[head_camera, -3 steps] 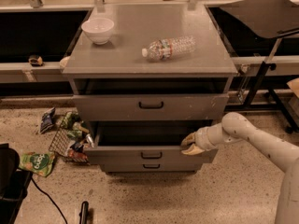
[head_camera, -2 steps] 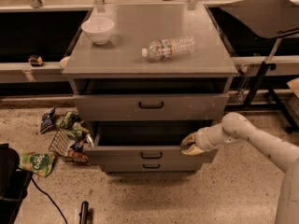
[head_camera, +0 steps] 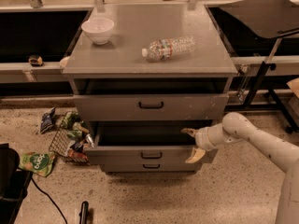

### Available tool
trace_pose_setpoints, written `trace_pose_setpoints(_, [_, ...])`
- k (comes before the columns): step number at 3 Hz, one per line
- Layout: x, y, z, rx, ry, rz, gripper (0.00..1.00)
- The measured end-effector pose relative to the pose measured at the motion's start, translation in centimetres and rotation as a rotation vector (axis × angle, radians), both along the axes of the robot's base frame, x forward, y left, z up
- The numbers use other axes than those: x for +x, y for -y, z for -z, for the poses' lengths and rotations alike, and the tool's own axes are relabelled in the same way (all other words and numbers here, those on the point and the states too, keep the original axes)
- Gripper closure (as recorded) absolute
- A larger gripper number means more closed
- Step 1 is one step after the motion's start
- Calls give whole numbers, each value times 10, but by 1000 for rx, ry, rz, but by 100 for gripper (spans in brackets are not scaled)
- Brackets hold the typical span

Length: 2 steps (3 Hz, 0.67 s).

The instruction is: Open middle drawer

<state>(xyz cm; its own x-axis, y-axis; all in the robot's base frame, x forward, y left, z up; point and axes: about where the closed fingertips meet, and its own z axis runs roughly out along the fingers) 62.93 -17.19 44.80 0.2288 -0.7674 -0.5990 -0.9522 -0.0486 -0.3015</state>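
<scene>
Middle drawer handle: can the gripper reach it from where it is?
Probably yes. The gripper sits open at the right front corner of the middle drawer. The handle is close by on the drawer front, with nothing covering it.

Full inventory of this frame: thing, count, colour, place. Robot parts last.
cabinet: 1, grey, centre, three drawers
middle drawer: 1, grey, pulled partly out
bowl: 1, white, cabinet top, back left
water bottle: 1, clear plastic, on its side on the cabinet top, right of centre
wire basket: 1, dark, floor left of the cabinet, packets in it
snack bag: 1, green, floor, lower left
cable: 1, black, floor, lower left
arm: 1, white, reaching in from the right
gripper: 1, pale, at the right end of the middle drawer's front, fingers spread
</scene>
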Motion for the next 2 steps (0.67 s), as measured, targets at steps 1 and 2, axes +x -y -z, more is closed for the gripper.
trace_pose_setpoints(1, [-3,-11,15,6,-42,-30,0])
trace_pose_setpoints(2, [-13,-24,37,14,-122,-66,0])
